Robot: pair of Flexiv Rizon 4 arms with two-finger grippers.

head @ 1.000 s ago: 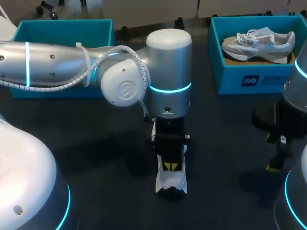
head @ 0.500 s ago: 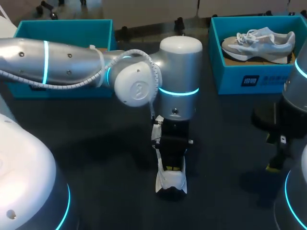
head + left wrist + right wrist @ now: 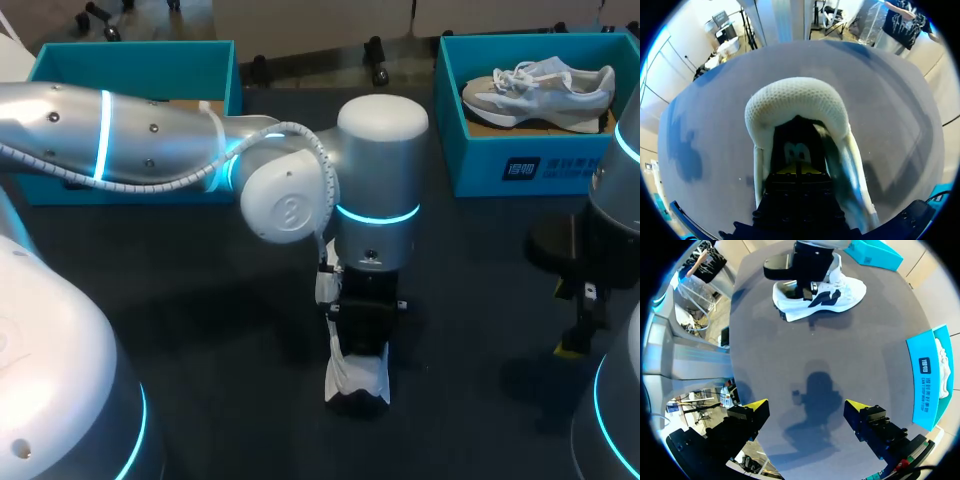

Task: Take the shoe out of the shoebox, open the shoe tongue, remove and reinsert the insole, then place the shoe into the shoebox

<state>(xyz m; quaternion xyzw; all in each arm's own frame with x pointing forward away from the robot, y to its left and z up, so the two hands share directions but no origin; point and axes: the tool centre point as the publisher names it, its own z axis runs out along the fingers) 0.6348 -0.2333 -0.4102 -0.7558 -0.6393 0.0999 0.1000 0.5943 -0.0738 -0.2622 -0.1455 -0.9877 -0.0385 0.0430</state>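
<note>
Our left hand (image 3: pixel 796 169) is buried in the shoe (image 3: pixel 357 378), lower centre, gripper closed; the shoe lies heel toward the bottom edge. Our right hand (image 3: pixel 806 406) hangs open, empty, lower right.

Dark grey matte table (image 3: pixel 200 330)

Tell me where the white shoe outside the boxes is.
In the head view the shoe lies on the table near the front middle, directly under the left claw, which sits in its opening.
</note>
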